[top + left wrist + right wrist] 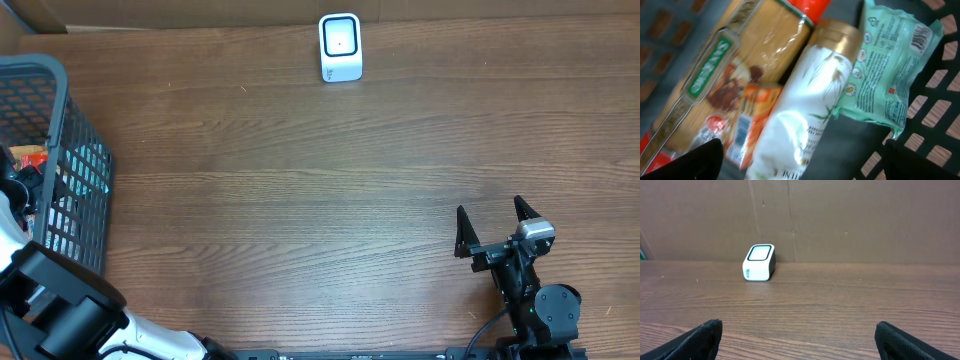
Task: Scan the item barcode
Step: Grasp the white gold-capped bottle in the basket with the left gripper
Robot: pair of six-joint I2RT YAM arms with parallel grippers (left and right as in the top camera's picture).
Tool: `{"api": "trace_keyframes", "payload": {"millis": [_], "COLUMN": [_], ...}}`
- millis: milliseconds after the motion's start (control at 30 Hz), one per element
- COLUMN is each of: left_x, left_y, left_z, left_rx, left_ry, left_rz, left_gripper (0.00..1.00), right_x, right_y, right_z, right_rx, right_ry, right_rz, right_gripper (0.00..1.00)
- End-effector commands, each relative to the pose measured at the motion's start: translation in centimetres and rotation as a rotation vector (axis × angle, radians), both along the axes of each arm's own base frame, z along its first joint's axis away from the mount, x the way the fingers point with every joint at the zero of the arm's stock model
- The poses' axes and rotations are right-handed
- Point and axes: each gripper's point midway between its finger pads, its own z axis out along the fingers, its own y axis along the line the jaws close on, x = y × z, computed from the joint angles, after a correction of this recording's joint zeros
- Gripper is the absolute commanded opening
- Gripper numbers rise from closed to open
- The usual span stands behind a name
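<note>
My left gripper [802, 162] hangs open inside the dark mesh basket [60, 150]. Its two black fingertips [702, 160] straddle the lower end of a white bottle with a gold cap [800, 110], with gaps showing on both sides. A mint-green pouch [890, 65] with a barcode near its top corner lies to the bottle's right. To the left lie a long pasta packet [735, 70] and an orange packet [747, 130]. The white scanner [340, 47] stands at the table's far edge, also seen as scanner [759, 262]. My right gripper [493, 225] rests open and empty over the wood at the front right.
The basket's mesh wall [940, 115] is close to my left gripper's right finger. A red item [812, 7] lies at the top of the left wrist view. A brown cardboard wall [840, 220] rises behind the scanner.
</note>
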Motion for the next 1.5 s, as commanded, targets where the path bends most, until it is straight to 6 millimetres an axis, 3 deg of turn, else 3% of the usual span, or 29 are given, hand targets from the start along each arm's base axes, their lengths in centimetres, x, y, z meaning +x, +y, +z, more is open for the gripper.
{"api": "trace_keyframes", "payload": {"millis": [0,167,333,567,700,867,900,933,1033,1167,1267,1300,1467], "left_x": [1.1,1.9,2.0,1.9,1.8,1.8,1.9,2.0,2.7,4.1,5.0,5.3,5.2], "left_y": [-0.3,0.0,0.0,-0.6,-0.9,-0.9,-0.9,-0.8,-0.5,0.9,1.9,2.3,2.1], "left_z": [-1.0,-2.3,-4.9,-8.4,-10.0,-10.4,-10.3,-10.2,-9.0,-4.2,0.7,3.6,10.7], "left_rx": [-0.014,-0.019,-0.063,-0.134,-0.170,-0.173,-0.171,-0.169,-0.160,-0.127,-0.088,-0.058,0.014], "left_ry": [-0.020,-0.022,0.005,0.044,0.062,0.065,0.062,0.057,0.026,-0.034,-0.091,-0.127,-0.221], "left_rz": [-0.111,-0.137,-0.138,-0.142,-0.142,-0.142,-0.142,-0.143,-0.149,-0.099,-0.051,-0.034,0.005], "left_gripper": [0.91,0.90,0.88,0.77,0.58,0.11,0.04,0.04,0.04,0.04,0.04,0.04,0.04], "right_x": [0.0,0.0,0.0,0.0,0.0,0.0,0.0,0.0,0.0,0.0,0.0,0.0,0.0], "right_y": [0.0,0.0,0.0,0.0,0.0,0.0,0.0,0.0,0.0,0.0,0.0,0.0,0.0], "right_z": [-0.2,-0.2,-0.2,-0.2,-0.2,-0.2,-0.2,-0.2,-0.2,-0.2,-0.2,-0.2,-0.2], "right_rx": [0.004,0.003,0.004,0.003,0.004,0.004,0.004,0.004,0.004,0.004,0.004,0.004,0.004], "right_ry": [-0.005,-0.005,-0.005,-0.005,-0.005,-0.005,-0.005,-0.005,-0.005,-0.005,-0.005,-0.005,-0.005], "right_rz": [-0.002,-0.003,-0.003,-0.002,-0.002,-0.003,-0.003,-0.002,-0.003,-0.003,-0.003,-0.002,-0.003], "right_gripper": [1.00,1.00,1.00,1.00,1.00,1.00,1.00,1.00,1.00,1.00,1.00,1.00,1.00]}}
